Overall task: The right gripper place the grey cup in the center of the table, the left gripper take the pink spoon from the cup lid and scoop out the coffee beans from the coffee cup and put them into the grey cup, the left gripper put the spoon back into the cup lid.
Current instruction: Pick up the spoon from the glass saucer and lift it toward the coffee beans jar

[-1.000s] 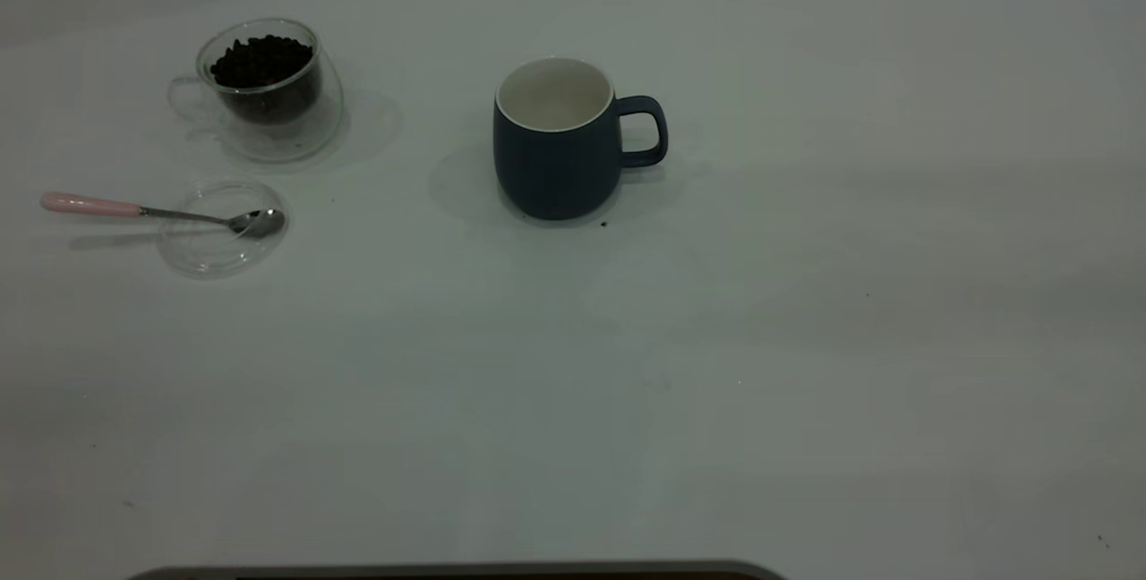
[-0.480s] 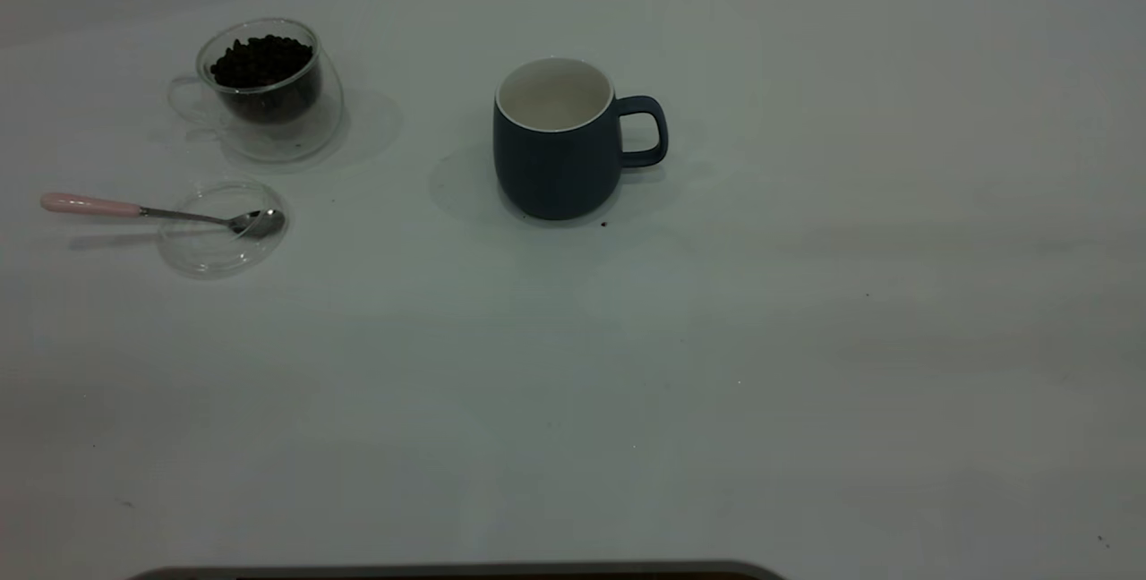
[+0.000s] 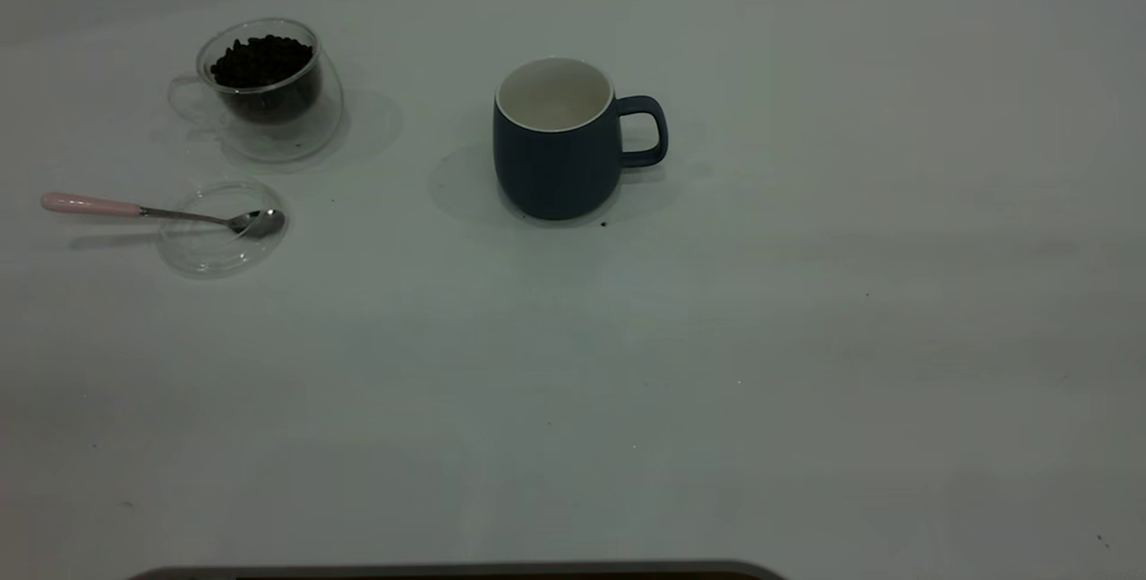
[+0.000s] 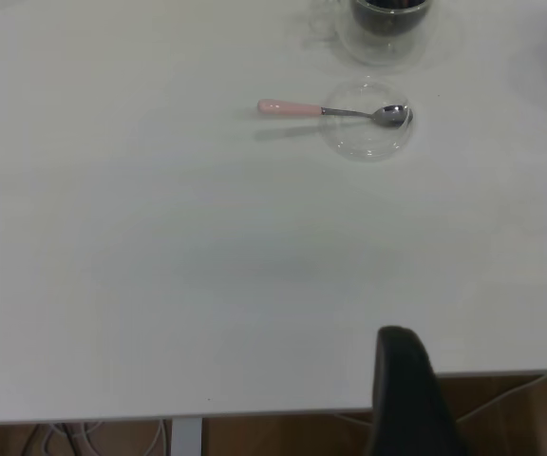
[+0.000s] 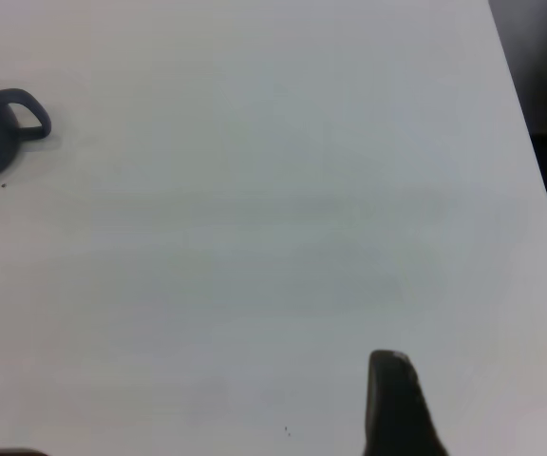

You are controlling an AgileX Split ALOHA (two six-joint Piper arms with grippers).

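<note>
Exterior view: neither claw shows; one dark blue-grey ceramic mug, the grey cup [image 3: 555,146], stands mid-table, so fetching the spoon is likely next. Left wrist view: the left gripper [image 4: 408,389] hangs high over the near edge, its opening untold; one pink-handled metal spoon [image 4: 335,110], bowl in one clear glass cup lid [image 4: 366,133], lies well ahead, one glass coffee cup [image 4: 388,24] of coffee beans [image 3: 261,61] beyond; best pinch the overhanging pink handle. Right wrist view: the right gripper [image 5: 399,404], opening untold, sits far from the mug.

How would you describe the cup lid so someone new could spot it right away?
On the white table, look at the exterior view's left side, just in front of the coffee cup full of coffee beans. The cup lid is the flat clear glass disc with the pink spoon resting on it.
</note>
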